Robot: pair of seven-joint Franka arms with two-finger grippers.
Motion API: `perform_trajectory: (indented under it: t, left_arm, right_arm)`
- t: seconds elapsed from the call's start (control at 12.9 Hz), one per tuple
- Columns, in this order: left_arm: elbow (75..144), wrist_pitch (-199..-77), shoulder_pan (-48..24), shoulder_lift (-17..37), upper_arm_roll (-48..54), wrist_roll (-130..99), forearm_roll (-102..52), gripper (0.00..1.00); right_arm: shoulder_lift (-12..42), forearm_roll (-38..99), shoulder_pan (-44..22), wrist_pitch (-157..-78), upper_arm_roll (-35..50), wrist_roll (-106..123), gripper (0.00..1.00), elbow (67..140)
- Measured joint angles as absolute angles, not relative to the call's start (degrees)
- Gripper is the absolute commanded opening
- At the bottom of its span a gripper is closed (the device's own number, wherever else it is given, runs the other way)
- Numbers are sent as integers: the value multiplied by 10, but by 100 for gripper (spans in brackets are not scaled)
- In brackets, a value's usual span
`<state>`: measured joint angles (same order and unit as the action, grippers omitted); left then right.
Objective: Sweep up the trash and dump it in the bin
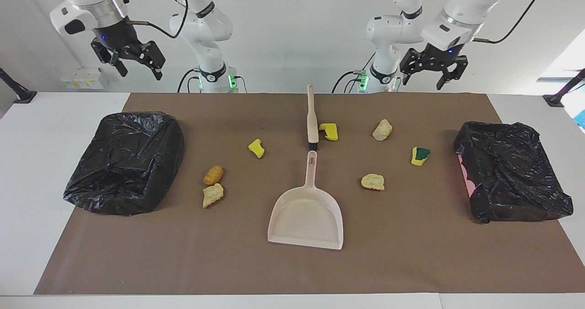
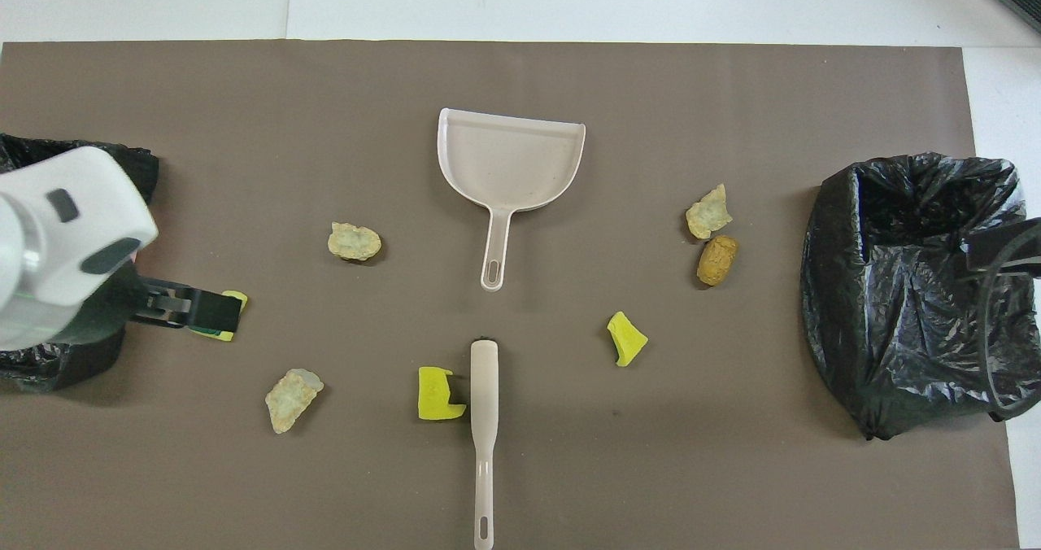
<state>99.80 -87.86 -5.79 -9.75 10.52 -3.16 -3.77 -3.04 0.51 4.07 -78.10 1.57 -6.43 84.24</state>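
Several trash scraps lie on the brown mat: yellow sponge bits [image 1: 257,148] [image 1: 329,131], a green-faced sponge [image 1: 420,156], pale lumps [image 1: 382,130] [image 1: 373,181] [image 1: 213,194] and an orange lump [image 1: 213,175]. A beige dustpan [image 1: 306,217] lies mid-mat, its handle toward the robots. The beige brush [image 1: 312,117] lies in line with that handle, nearer the robots. One black-bagged bin [image 1: 125,162] sits at the right arm's end, another [image 1: 512,176] at the left arm's end. My left gripper [image 1: 427,73] hangs high and open; its fingers [image 2: 195,310] cover part of the green-faced sponge from above. Over its own bin, my right gripper [image 1: 137,69] is raised and open.
White tabletop [image 1: 45,130] borders the mat [image 1: 411,254] at both ends. A pink patch [image 1: 466,174] shows at the edge of the bin at the left arm's end. My two arm bases [image 1: 210,71] [image 1: 379,71] stand at the robots' edge.
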Motion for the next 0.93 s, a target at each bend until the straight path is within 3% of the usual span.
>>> perform_trajectory:
  t: [0.31,0.62,0.93]
  left_arm:
    - [1153,-986,-60,-144,228,-144,-70,100]
    - [1248,-1059,-60,-166,321,-216,-105,100]
    - [1338,-1178,-61,-159,419,-305,-118,100]
  right_arm:
    - [-36,6,40,-780,16,-64,100,849]
    - [-38,7,7,-782,25,-64,100,862]
    - [-7,7,-34,-846,27,-64,100,879]
